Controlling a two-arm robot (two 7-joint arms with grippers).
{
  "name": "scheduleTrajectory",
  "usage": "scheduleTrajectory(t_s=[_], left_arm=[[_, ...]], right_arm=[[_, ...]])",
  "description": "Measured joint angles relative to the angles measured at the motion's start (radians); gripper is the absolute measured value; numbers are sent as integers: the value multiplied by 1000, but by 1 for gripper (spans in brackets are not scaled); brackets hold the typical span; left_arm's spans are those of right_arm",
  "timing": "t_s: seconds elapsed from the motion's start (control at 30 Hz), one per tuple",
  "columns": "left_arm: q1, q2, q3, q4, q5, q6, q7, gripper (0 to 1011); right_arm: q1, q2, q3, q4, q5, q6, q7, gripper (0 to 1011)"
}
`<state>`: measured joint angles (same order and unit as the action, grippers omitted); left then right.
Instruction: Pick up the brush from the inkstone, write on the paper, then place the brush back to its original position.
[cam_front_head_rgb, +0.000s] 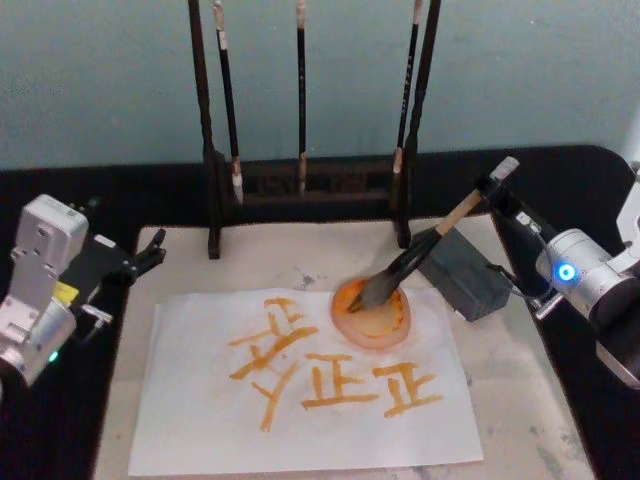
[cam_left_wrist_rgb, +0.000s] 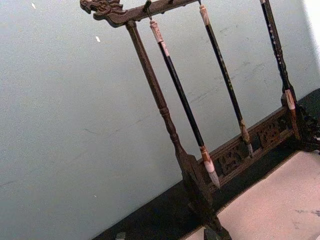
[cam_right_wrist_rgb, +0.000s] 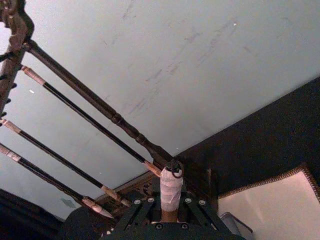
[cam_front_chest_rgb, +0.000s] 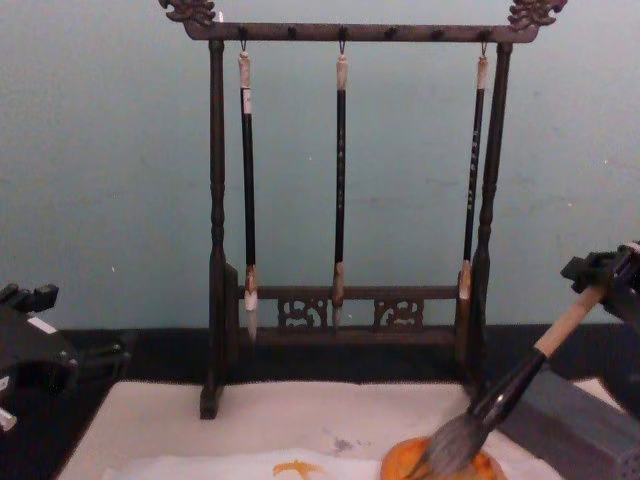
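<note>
My right gripper (cam_front_head_rgb: 492, 190) is shut on the upper handle of the brush (cam_front_head_rgb: 455, 218), above the right side of the mat. The brush slants down to the left, and its bushy dark bristles touch a round orange patch (cam_front_head_rgb: 371, 314) at the paper's far right corner. The paper (cam_front_head_rgb: 200, 420) is a white sheet bearing several orange strokes. Just right of the bristles sits the grey inkstone (cam_front_head_rgb: 466, 276). From the chest, the brush (cam_front_chest_rgb: 540, 355) runs from my right gripper (cam_front_chest_rgb: 605, 275) down to the orange patch (cam_front_chest_rgb: 440, 468). The whitish end cap of the brush (cam_right_wrist_rgb: 171, 192) with its black loop sticks up between the gripper's jaws. My left gripper (cam_front_head_rgb: 148, 254) is held above the mat's left edge.
A dark wooden rack (cam_front_head_rgb: 300, 185) stands at the back of the mat with three thin black brushes (cam_front_chest_rgb: 340, 180) hanging from its top bar. The cream mat (cam_front_head_rgb: 510, 390) lies under the paper on a black table. The rack (cam_left_wrist_rgb: 165, 115) stands close before the left wrist.
</note>
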<state>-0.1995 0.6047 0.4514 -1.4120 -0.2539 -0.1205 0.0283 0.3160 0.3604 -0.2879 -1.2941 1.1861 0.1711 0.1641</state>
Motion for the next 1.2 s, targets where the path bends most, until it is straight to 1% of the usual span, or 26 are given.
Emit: scheduleTrajectory(t_s=[0.5, 0.67, 1.03, 1.17, 1.2], left_arm=[[0, 0, 0, 0, 0, 0, 0, 1010], [0, 0, 0, 0, 0, 0, 0, 1010], [0, 0, 0, 0, 0, 0, 0, 1010], [0, 0, 0, 0, 0, 0, 0, 1010], [0, 0, 0, 0, 0, 0, 0, 1010]], right_arm=[[15, 8, -26, 24, 40, -14, -16, 169], [20, 10, -35, 28, 42, -19, -27, 168], [20, 10, -33, 28, 42, -19, -25, 168], [19, 9, -32, 28, 42, -18, -24, 238], [19, 9, -32, 28, 42, -18, -23, 289]])
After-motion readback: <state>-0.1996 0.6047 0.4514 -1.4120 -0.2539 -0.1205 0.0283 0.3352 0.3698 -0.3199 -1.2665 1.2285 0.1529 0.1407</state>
